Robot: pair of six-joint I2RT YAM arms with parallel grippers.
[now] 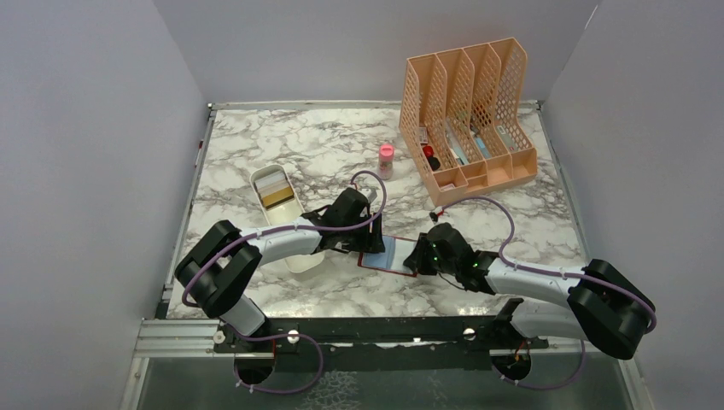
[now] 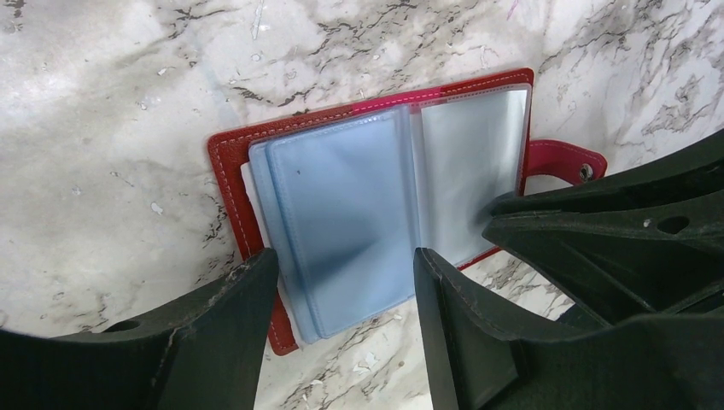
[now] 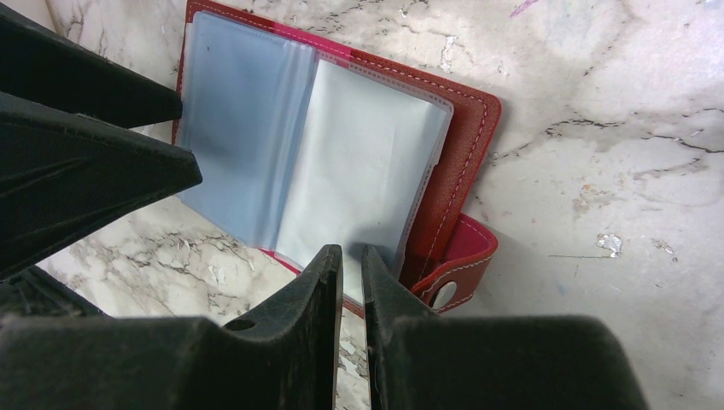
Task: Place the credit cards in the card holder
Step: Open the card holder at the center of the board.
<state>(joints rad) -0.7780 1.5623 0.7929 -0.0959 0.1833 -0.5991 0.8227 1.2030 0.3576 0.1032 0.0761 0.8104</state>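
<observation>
The card holder [image 2: 376,201], red stitched leather, lies open and flat on the marbled worktop [image 2: 102,128], showing glossy clear plastic sleeves. The left fingers [image 2: 224,329] are spread wide above the bluish sleeves. The right fingers [image 3: 316,299] are nearly shut over the whitish sleeve.

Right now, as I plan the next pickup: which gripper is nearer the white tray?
Left. The left gripper is between the tray and the holder, open over the holder's left half; the right gripper is at the holder's right edge.
</observation>
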